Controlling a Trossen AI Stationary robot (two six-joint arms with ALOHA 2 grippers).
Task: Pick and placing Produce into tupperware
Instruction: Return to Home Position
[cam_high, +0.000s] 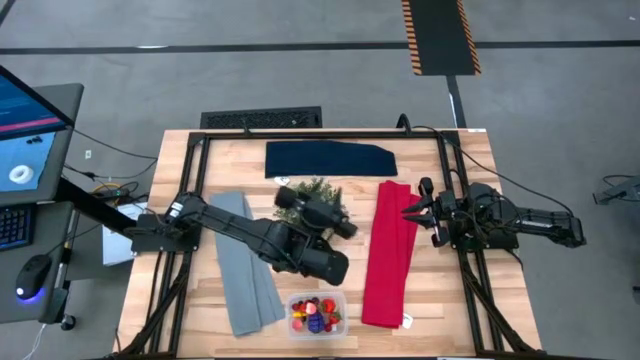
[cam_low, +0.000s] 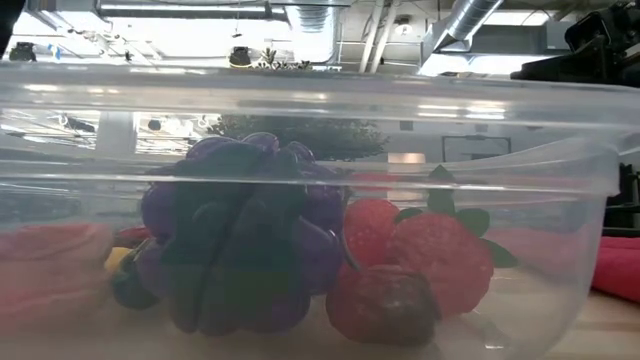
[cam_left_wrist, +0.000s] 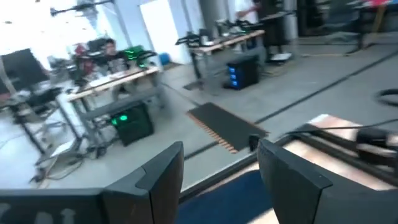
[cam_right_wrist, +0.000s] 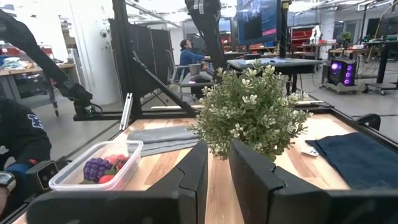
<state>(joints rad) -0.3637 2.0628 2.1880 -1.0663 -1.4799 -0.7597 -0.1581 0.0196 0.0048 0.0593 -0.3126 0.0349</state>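
My left pincer (cam_left_wrist: 221, 146) and right pincer (cam_right_wrist: 218, 152) are hanging released over the table (cam_high: 435, 300); the produce (cam_high: 316, 314) is lying in the tupperware (cam_high: 343, 297) (light, hard, slippery pieces, I am judging), best pinched across middles.

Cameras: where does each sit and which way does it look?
High view: above the table, looking straight down; left gripper and right gripper show.
Low view: at tabletop height, looking through the tupperware at the produce; right gripper shows.
Left wrist view: on the left arm, looking past its open fingers into the room.
Right wrist view: on the right arm, looking past its fingers at the plant.
High and right wrist views share plant and tupperware.
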